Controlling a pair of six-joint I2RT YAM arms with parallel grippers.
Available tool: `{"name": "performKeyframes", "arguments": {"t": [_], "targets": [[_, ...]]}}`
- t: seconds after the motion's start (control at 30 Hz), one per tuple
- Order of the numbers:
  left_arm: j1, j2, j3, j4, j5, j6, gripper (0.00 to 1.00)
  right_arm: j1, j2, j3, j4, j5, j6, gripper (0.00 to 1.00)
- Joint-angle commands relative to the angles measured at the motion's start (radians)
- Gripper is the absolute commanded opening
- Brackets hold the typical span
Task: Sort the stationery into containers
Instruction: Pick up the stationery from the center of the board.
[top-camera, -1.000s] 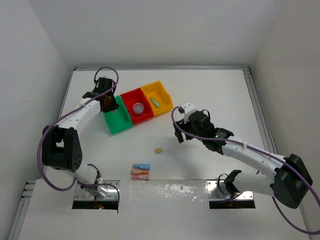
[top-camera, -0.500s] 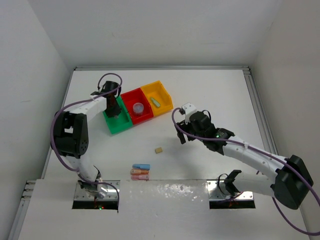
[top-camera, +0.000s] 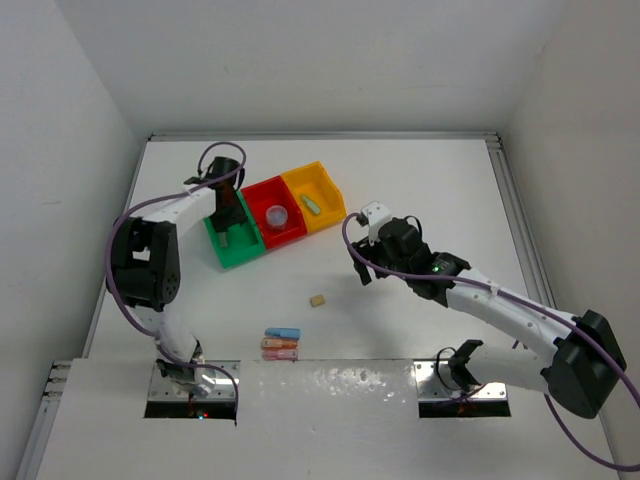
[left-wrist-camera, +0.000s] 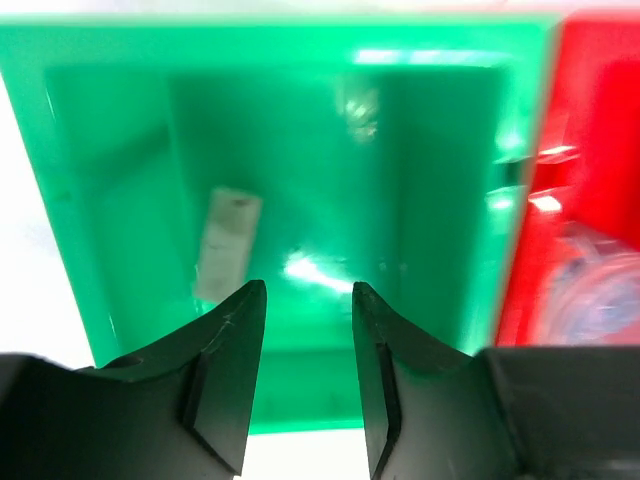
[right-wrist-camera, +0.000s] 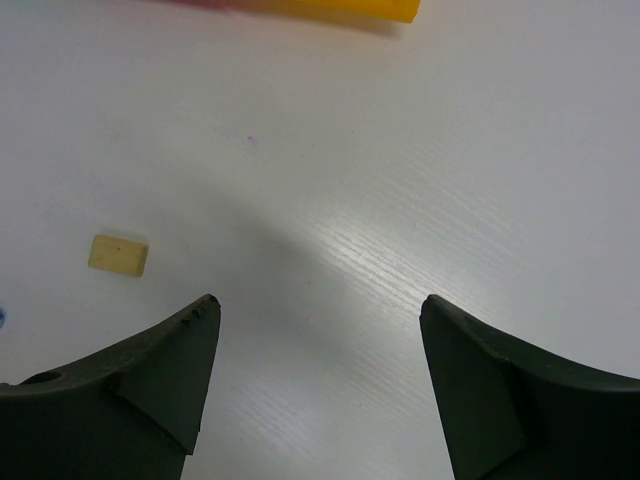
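My left gripper (top-camera: 225, 215) hangs over the green bin (top-camera: 243, 260), open and empty. In the left wrist view its gripper (left-wrist-camera: 308, 292) stands above the green bin's floor (left-wrist-camera: 440, 150), where a beige eraser (left-wrist-camera: 228, 245) lies to the left of the fingers. The red bin (top-camera: 262, 192) holds the lavender-blue roll (top-camera: 278, 214). The yellow bin (top-camera: 330, 185) holds a green stick (top-camera: 313, 204). A second beige eraser (top-camera: 317, 299) lies on the table and also shows in the right wrist view (right-wrist-camera: 118, 254). My right gripper (top-camera: 358, 270) is open and empty, right of that eraser.
A blue stick (top-camera: 283, 332), an orange stick (top-camera: 280, 343) and a pink stick (top-camera: 280, 353) lie together near the front edge. The red bin's wall (left-wrist-camera: 590, 150) and the roll (left-wrist-camera: 600, 300) border the left gripper on its right. White walls enclose the table.
My left gripper has moved down over the green bin. A beige eraser now lies on the bin floor. The right arm has barely shifted.
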Motion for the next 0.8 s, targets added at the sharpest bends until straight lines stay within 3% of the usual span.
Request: {"name": "performKeyframes", "arguments": {"t": [0.0,0.17,0.27,0.3,0.37,0.4,0.43,0.47,0.5,0.53,0.57,0.6,0.67,0.77], "targets": [[-0.003,-0.018,0.119,-0.028,0.01,-0.018,0.38,0.004,-0.008,0.045,0.005,-0.012,-0.02,0.8],[-0.038,-0.076,0.262,-0.109,-0.014,0.037,0.38,0.003,-0.034,0.038,0.005,-0.074,-0.035,0.82],[-0.083,-0.145,0.276,-0.094,-0.028,0.14,0.38,-0.014,-0.042,0.03,-0.007,-0.111,-0.034,0.83],[-0.119,-0.168,0.264,-0.071,-0.018,0.242,0.38,-0.019,-0.046,0.027,-0.007,-0.127,-0.026,0.84],[-0.161,-0.239,0.189,0.022,0.074,0.388,0.38,-0.058,-0.046,0.015,-0.012,-0.173,-0.006,0.86],[-0.194,-0.268,0.143,0.06,0.146,0.578,0.38,-0.068,-0.039,0.012,-0.018,-0.196,0.002,0.86],[-0.207,-0.291,0.097,0.125,0.421,0.709,0.39,-0.078,-0.034,0.01,-0.027,-0.219,0.009,0.86],[-0.219,-0.317,0.054,0.105,0.537,0.825,0.53,-0.092,-0.028,0.008,-0.041,-0.223,0.026,0.85],[-0.25,-0.316,0.043,0.087,0.609,0.927,0.59,-0.095,-0.023,0.007,-0.045,-0.223,0.034,0.85],[-0.265,-0.308,0.045,0.038,0.707,0.951,0.64,-0.1,-0.026,0.001,-0.048,-0.215,0.044,0.85],[-0.283,-0.278,0.057,0.013,0.732,0.962,0.8,-0.111,-0.029,-0.005,-0.052,-0.212,0.058,0.85],[-0.329,-0.259,0.066,-0.011,0.745,0.994,0.88,-0.115,-0.042,-0.013,-0.052,-0.209,0.066,0.85],[-0.379,-0.215,0.069,-0.048,0.717,1.031,0.94,-0.13,-0.08,-0.044,-0.038,-0.203,0.086,0.85],[-0.481,-0.176,0.06,-0.042,0.671,1.158,0.92,-0.147,-0.137,-0.085,-0.027,-0.185,0.103,0.85]]}}
